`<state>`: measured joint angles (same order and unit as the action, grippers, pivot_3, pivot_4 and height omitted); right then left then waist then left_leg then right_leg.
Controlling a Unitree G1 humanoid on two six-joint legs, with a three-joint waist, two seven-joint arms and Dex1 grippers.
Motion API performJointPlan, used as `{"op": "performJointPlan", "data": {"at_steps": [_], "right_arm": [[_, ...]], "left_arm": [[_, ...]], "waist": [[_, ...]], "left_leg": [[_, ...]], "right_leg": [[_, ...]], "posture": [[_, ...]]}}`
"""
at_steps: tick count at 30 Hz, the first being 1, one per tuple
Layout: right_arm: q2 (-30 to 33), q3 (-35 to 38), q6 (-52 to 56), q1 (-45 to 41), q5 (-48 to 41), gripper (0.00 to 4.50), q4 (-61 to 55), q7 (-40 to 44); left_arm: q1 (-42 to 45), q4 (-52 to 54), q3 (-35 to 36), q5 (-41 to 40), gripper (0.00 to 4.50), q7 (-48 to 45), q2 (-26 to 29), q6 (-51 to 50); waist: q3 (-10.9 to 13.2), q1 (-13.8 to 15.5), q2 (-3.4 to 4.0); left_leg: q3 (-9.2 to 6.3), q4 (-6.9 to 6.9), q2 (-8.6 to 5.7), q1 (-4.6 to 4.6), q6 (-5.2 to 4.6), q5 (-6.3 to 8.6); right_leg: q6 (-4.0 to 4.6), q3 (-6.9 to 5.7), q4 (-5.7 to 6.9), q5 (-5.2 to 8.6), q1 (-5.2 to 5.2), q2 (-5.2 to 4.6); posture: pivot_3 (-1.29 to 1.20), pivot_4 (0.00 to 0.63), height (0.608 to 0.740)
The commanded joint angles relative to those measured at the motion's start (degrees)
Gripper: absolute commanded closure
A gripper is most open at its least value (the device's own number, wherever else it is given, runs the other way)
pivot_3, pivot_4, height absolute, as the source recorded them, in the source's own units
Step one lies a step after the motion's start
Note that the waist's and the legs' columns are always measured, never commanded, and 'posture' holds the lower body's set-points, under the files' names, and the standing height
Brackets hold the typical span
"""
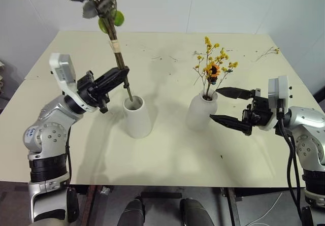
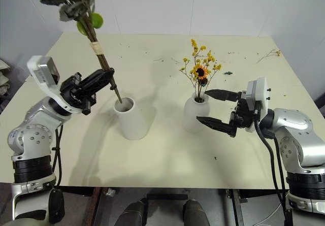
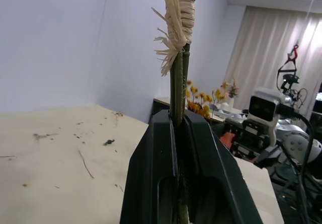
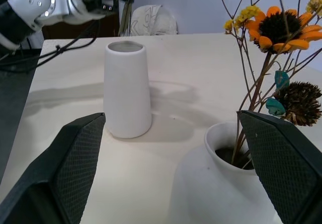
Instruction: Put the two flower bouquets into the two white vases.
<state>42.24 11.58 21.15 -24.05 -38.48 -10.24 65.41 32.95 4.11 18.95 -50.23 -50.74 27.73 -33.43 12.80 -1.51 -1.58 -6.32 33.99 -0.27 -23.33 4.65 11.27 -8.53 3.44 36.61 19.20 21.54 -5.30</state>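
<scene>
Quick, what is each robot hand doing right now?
Left end effector: closed, holding the rose bouquet by its stems.
Right end effector: open, holding nothing.

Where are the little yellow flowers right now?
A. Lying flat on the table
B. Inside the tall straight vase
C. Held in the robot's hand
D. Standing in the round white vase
D: the yellow flowers stand with their stems down in the neck of the round white vase, beside the open right gripper.
</scene>
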Motion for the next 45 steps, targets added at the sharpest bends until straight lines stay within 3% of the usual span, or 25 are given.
{"op": "performJointPlan", "data": {"at_steps": [1, 13, 24, 28, 37, 45], "right_arm": [[-0.31, 1.09, -0.69, 0.54, -0.83, 0.0, -2.79, -0.8], [-0.44, 1.58, -0.61, 1.44, -1.28, 0.0, -3.67, -2.57], [0.13, 2.18, -0.72, 1.96, -1.55, 0.0, -3.56, -2.69], [0.03, 1.89, -0.99, 1.49, -1.39, 0.0, -2.97, -2.41], [4.3, 4.38, -1.28, 1.02, -1.27, 0.0, 0.6, 2.02], [11.64, 7.41, -3.22, 3.09, 2.05, 0.0, 7.58, 7.26]], "left_arm": [[-0.96, 1.11, -0.92, 1.53, 4.49, -1.14, -0.23, 3.34], [-3.05, -1.59, -2.63, 7.05, 4.49, -1.79, -0.6, 10.72], [-7.49, 2.56, -1.4, 3.53, 1.21, -3.4, 3.56, 4.79], [-7.14, 1.08, -1.95, 5.98, 0.04, -7.71, 9.3, 5.73], [-6.28, -5.79, 1.63, 8.91, 0.02, -17.11, 21.74, 9.84], [-8.15, -13.85, 3.41, 11.72, 0.02, -23.53, 26.9, 13.58]], "waist": [[0.0, -0.04, 0.0], [0.0, 0.01, 0.0], [0.0, -0.01, 0.0], [0.0, -0.1, 0.0], [0.01, -0.07, 0.02], [0.01, -0.07, 0.04]], "left_leg": [[0.0, 0.0, 0.0, 0.0, 0.0, 0.0], [0.0, -0.03, 0.0, 0.0, -0.03, 0.02], [0.0, -0.09, 0.02, -0.01, -0.07, 0.07], [0.0, -0.08, 0.02, 0.0, -0.07, 0.07], [0.01, -0.33, 0.03, -0.02, -0.09, 0.11], [0.07, -0.74, 0.05, 0.02, -0.18, 0.19]], "right_leg": [[0.0, 0.0, -0.02, 0.0, 0.0, 0.0], [0.0, 0.0, -0.07, 0.0, -0.01, 0.0], [0.01, -0.01, -0.14, 0.01, 0.0, 0.0], [0.02, -0.01, -0.15, 0.0, -0.01, 0.01], [0.08, -0.02, -0.43, 0.04, 0.0, -0.02], [0.1, -0.04, -0.69, 0.11, 0.03, -0.03]], "posture": [[0.0, 0.15, 0.74], [0.0, 0.15, 0.74], [0.0, 0.15, 0.74], [0.0, 0.15, 0.74], [0.0, 0.15, 0.74], [0.0, 0.15, 0.74]]}}
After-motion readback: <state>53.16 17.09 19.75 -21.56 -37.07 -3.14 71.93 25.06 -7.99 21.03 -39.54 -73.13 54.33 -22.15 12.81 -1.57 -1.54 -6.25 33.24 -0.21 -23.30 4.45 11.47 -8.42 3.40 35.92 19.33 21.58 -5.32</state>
